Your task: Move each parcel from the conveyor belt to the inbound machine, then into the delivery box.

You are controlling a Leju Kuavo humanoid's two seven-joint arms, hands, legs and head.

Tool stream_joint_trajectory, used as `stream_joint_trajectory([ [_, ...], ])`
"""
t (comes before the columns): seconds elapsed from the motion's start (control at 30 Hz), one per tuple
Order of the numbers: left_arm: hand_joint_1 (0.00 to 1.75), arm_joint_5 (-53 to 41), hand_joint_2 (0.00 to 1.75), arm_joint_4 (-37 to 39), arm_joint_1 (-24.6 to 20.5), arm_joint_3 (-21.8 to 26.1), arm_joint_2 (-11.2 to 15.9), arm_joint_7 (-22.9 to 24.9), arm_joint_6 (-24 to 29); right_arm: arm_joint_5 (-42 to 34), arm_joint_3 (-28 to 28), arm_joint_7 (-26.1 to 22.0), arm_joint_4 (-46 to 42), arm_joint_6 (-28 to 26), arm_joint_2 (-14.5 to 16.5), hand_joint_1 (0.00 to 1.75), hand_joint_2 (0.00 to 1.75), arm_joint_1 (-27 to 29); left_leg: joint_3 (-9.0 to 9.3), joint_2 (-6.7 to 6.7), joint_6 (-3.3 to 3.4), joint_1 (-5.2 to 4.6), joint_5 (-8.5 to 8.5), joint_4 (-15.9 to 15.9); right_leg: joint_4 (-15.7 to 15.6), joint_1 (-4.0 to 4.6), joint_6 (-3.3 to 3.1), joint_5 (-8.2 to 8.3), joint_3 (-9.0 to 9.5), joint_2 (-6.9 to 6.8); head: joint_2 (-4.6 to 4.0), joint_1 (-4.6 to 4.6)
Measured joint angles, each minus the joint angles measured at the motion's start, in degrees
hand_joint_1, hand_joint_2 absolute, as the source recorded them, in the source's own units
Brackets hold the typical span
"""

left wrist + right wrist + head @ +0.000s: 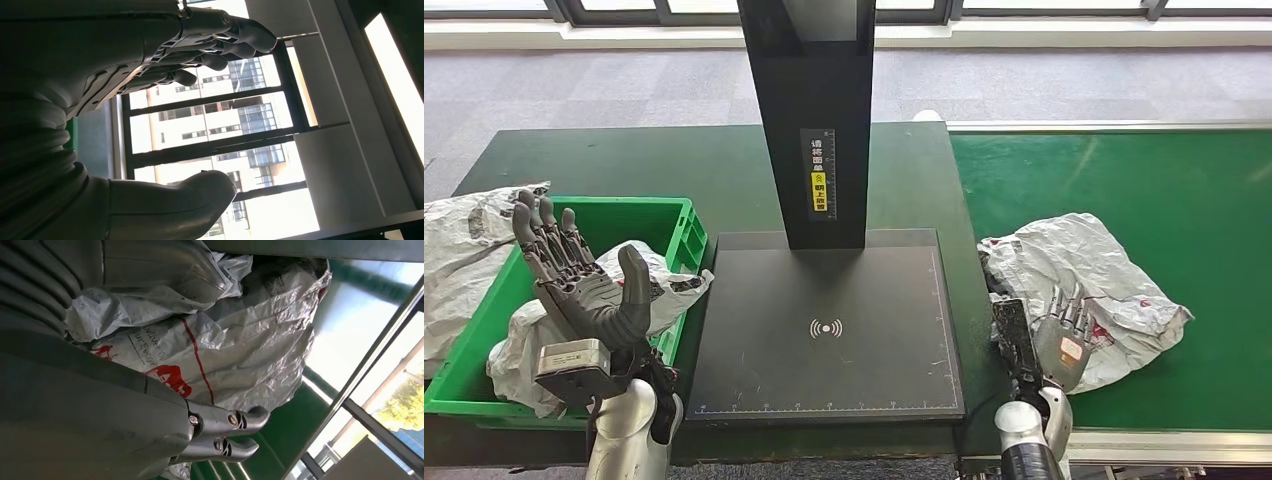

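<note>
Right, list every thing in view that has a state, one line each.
left hand: raised over the box, fingers spread, holding nothing.
right hand: on the belt parcel; grip not clear.
parcel on the conveyor belt: crumpled, lying flat, not lifted.
green delivery box: open-topped, one parcel inside.
inbound machine plate: bare.
</note>
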Motion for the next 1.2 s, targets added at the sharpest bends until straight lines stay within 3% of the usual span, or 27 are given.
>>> stream_joint_trajectory([
  [0.07, 0.00, -0.01, 1.75, 0.00, 0.00, 0.00, 0.00, 0.01, 0.00, 0.23, -0.01, 0.13, 0.84, 0.07, -0.15, 0.00, 0.00, -0.16, 0.00, 0.01, 0.00, 0.00, 0.00, 0.00, 0.00, 0.00, 0.00, 0.00, -0.01, 0.01, 0.00, 0.01],
  [0.2, 0.00, -0.02, 1.75, 0.01, 0.00, 0.00, 0.00, -0.07, -0.02, -0.51, -0.10, -0.70, 2.26, 2.89, -0.40, 0.00, 1.75, -0.67, 0.00, 0.01, 0.00, 0.00, 0.00, 0.00, 0.00, 0.00, 0.00, 0.00, -0.01, 0.02, 0.00, 0.00],
  [0.4, 0.00, -0.01, 1.75, 0.34, -0.04, 0.00, 0.00, -0.67, -0.72, -8.90, -0.48, -8.90, 5.36, 17.80, -0.78, 0.00, 1.75, -1.49, 0.00, 0.01, 0.00, 0.00, 0.00, 0.00, 0.00, 0.00, 0.00, 0.00, -0.01, 0.01, 0.00, 0.00],
  [0.53, 0.00, 0.02, 1.75, 0.67, -0.08, 0.00, 0.00, -0.75, -1.11, -10.18, -1.00, -9.55, 7.87, 20.27, -1.27, 0.00, 1.75, -2.04, -0.01, 0.01, 0.00, 0.00, 0.00, 0.00, 0.00, -0.01, 0.00, 0.00, -0.01, 0.01, 0.00, 0.00],
  [0.6, 0.00, 0.02, 1.75, 0.77, -0.09, 0.00, 0.00, -0.75, -1.13, -10.16, -1.14, -9.29, 8.74, 20.60, -1.45, 0.18, 1.75, -2.24, 0.00, 0.02, 0.00, 0.00, 0.00, 0.00, 0.00, -0.01, 0.00, 0.00, -0.02, 0.03, 0.00, -0.01],
  [0.73, 0.00, 0.02, 1.75, 0.92, -0.12, 0.00, 0.00, -0.75, -1.12, -8.73, -1.20, -6.77, 11.06, 21.23, -1.93, 1.66, 1.75, -3.22, 0.01, 0.03, 0.00, 0.00, 0.00, 0.00, -0.01, 0.00, 0.00, 0.00, -0.02, 0.05, 0.00, 0.00],
  [0.77, 0.00, 0.02, 1.75, 0.97, -0.12, 0.00, 0.00, -0.75, -1.12, -8.44, -1.20, -6.34, 11.63, 21.46, -2.04, 1.75, 1.75, -3.61, 0.03, 0.05, 0.00, 0.00, -0.01, 0.00, -0.01, 0.00, 0.00, 0.00, -0.01, 0.08, 0.00, -0.01],
  [0.97, 0.00, 0.02, 1.75, 1.21, -0.16, 0.00, 0.00, -0.75, -1.13, -7.48, -1.22, -4.53, 14.66, 22.39, -2.72, 1.75, 1.75, -6.13, 0.27, 0.15, -0.03, 0.00, -0.05, 0.00, -0.05, 0.02, 0.01, -0.01, 0.19, 0.15, 0.00, -0.02],
  [1.2, 0.00, 0.02, 1.75, 1.27, -0.17, 0.00, 0.00, -0.51, -1.06, -3.92, -1.39, 1.20, 16.38, 17.85, -3.32, 1.75, 1.75, -8.52, 0.53, 0.11, -0.02, 0.00, -0.04, 0.00, -0.07, 0.05, 0.02, 0.01, 0.49, 0.11, 0.00, -0.02],
])
